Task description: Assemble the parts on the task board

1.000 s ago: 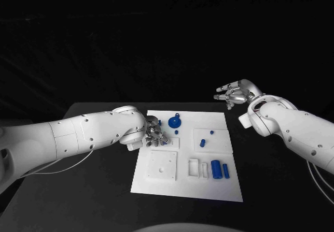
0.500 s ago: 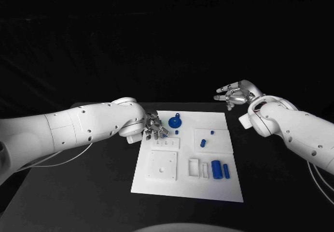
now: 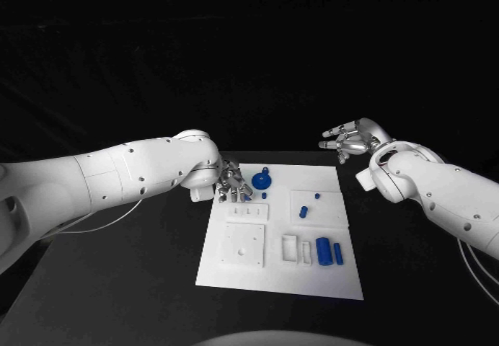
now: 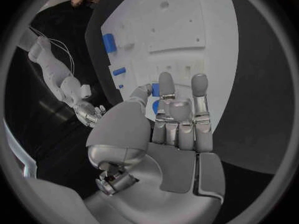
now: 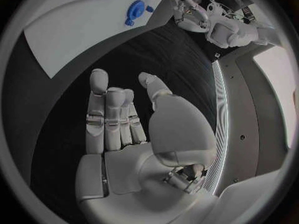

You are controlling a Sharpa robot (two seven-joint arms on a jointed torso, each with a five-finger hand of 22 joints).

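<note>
The left hand (image 3: 233,187) hovers over the far-left corner of the task board (image 3: 249,274), fingers closed on a small blue part. On the board lie several blue parts: a round one with a tab (image 3: 261,179), two tiny ones (image 3: 264,195), a short peg (image 3: 303,212), a cylinder (image 3: 324,251), a slim bar (image 3: 337,252). The right hand (image 3: 352,140) hangs beyond the board, fingers spread and empty.

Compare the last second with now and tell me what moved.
The left robot hand has moved along the task board toward its far edge, nearing the round blue part; it holds a small blue part. The right robot hand stays raised and open beyond the board's far right corner. The other blue parts lie where they were.
</note>
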